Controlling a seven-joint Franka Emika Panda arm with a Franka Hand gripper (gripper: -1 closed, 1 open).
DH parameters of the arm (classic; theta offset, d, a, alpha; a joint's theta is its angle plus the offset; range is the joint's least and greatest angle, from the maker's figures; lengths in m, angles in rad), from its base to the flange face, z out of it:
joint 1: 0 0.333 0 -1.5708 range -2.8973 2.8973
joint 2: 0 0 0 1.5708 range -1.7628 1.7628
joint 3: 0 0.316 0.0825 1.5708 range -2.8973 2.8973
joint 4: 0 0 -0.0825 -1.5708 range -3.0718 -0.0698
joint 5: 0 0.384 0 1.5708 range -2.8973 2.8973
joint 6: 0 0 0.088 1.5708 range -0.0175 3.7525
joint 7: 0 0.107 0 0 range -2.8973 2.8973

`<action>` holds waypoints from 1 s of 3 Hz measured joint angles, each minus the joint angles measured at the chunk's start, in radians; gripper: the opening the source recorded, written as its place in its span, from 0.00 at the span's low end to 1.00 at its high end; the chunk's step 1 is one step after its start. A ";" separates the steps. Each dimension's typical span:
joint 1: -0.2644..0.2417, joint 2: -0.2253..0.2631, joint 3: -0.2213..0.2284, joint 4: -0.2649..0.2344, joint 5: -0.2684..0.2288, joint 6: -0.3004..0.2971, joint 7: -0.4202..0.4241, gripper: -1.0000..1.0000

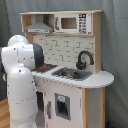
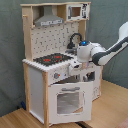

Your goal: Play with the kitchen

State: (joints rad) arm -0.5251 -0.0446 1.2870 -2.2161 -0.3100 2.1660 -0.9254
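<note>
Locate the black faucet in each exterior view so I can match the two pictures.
First exterior view: the faucet stands right of centre, at the back of the sink, below the microwave.
Second exterior view: the faucet is at centre, just above the arm's white wrist, right of the stovetop.
Shared landmark: the grey hood at the top of the kitchen.

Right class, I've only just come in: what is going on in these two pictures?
A white robot arm is working at a toy kitchen. In the second exterior view its end sits low at the front edge of the counter, beside the black-and-red stovetop and just above the windowed oven door, which is swung open. The black faucet, the sink and the microwave up top are untouched.
</note>
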 joint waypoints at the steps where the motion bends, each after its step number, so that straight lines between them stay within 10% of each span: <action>1: -0.002 0.032 0.000 0.000 -0.025 0.013 -0.001 1.00; 2: -0.002 0.039 0.000 0.000 -0.030 0.016 -0.001 0.00; 3: -0.001 0.075 0.002 0.001 -0.059 0.036 0.000 0.00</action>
State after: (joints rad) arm -0.5261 0.0304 1.2888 -2.2156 -0.3686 2.2016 -0.9259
